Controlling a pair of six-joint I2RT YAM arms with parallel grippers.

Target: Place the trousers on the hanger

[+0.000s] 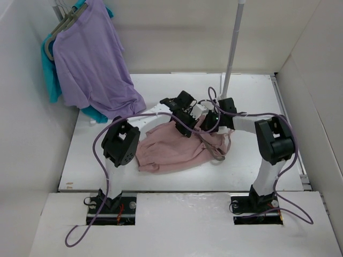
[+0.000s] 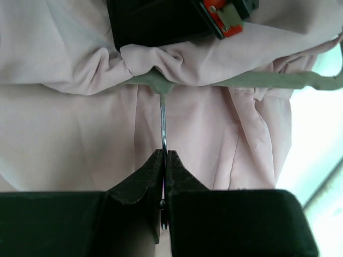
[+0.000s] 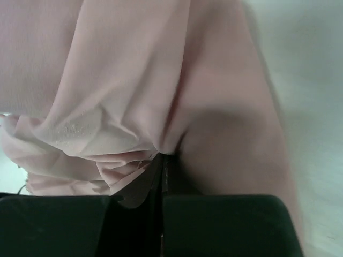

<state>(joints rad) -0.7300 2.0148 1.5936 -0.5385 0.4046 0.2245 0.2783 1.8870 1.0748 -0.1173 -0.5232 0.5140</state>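
The pink trousers [image 1: 170, 151] lie bunched on the table's middle. In the left wrist view the thin grey hanger [image 2: 268, 81] runs through the pink cloth [image 2: 75, 134], with its metal hook [image 2: 163, 120] pointing at me. My left gripper [image 2: 164, 153] is shut on that hook; in the top view it [image 1: 188, 123] sits at the trousers' far edge. My right gripper [image 3: 162, 158] is shut on a fold of the trousers [image 3: 123, 101], just right of the left one in the top view [image 1: 210, 122]. Most of the hanger is hidden under cloth.
A purple shirt [image 1: 94, 61] and a teal shirt [image 1: 51, 75] hang on thicker grey hangers at the back left. A white pole [image 1: 233, 48] stands at the back, just behind the right gripper. White walls enclose the table [image 1: 257, 166].
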